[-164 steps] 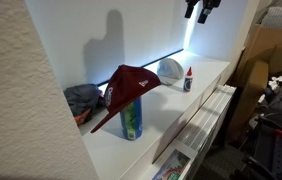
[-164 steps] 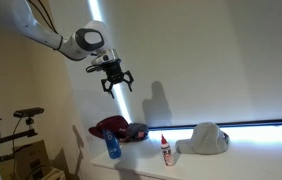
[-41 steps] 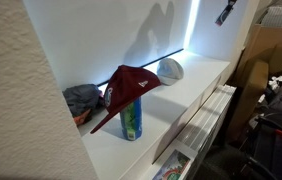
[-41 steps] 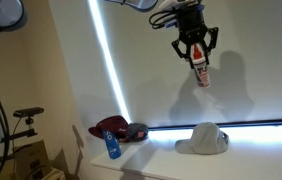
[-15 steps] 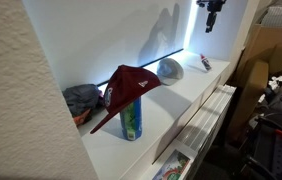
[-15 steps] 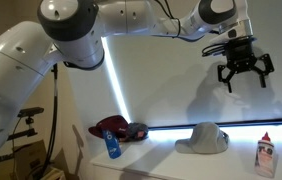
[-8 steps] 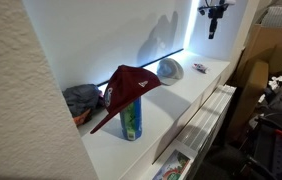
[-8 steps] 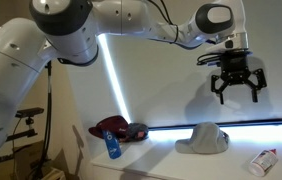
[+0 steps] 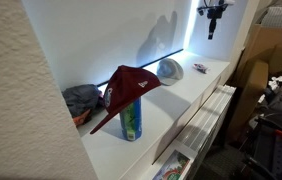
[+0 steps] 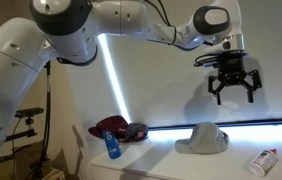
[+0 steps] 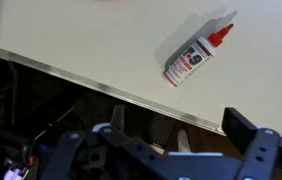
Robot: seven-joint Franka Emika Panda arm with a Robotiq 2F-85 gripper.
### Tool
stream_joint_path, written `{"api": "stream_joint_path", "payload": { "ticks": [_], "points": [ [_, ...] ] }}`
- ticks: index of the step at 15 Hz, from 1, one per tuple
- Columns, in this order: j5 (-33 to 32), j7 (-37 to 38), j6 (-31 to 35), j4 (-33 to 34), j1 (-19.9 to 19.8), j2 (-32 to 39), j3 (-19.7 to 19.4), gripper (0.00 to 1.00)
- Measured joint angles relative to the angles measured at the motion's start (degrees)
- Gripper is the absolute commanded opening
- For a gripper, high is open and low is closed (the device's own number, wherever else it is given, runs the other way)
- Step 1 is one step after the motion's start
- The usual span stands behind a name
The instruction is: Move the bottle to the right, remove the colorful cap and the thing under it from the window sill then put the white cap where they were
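Note:
The small white bottle with a red tip lies on its side at the right end of the window sill (image 10: 171,160), shown in both exterior views (image 10: 264,160) (image 9: 199,68) and in the wrist view (image 11: 194,62). My gripper (image 10: 232,92) (image 9: 211,28) hangs open and empty well above the sill, between the bottle and the white cap (image 10: 205,138) (image 9: 170,69). In the wrist view its fingers (image 11: 179,125) are spread wide. The dark red cap (image 9: 131,88) (image 10: 116,128) rests on a blue-green can (image 9: 131,120) (image 10: 113,147) at the far end.
A grey crumpled cloth (image 9: 81,98) lies behind the can against the wall. A bright light strip (image 10: 116,70) runs up the blind. Cardboard boxes and clutter (image 9: 271,90) stand past the sill's front edge.
The bottle stood upright one second ago and now lies on its side. My open gripper has drifted left, away from it, and has barely moved in the last half second.

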Motion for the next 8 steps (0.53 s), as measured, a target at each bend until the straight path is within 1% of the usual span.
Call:
{"api": "stream_joint_path", "payload": {
  "ticks": [2,4,6,8],
  "points": [
    [-2.8,-1.3,0.8,-2.0,3.4,-0.2,0.8,1.0],
    [-5.3,-1.8,1.2,-4.8,8.4,-0.4,1.7,1.0],
    [-7.2,-2.5,1.3,-8.7,13.2,-1.8,2.9,1.0],
    [-10.4,-3.7,1.2,-13.3,17.2,-4.2,3.8,1.0]
  ]
}}
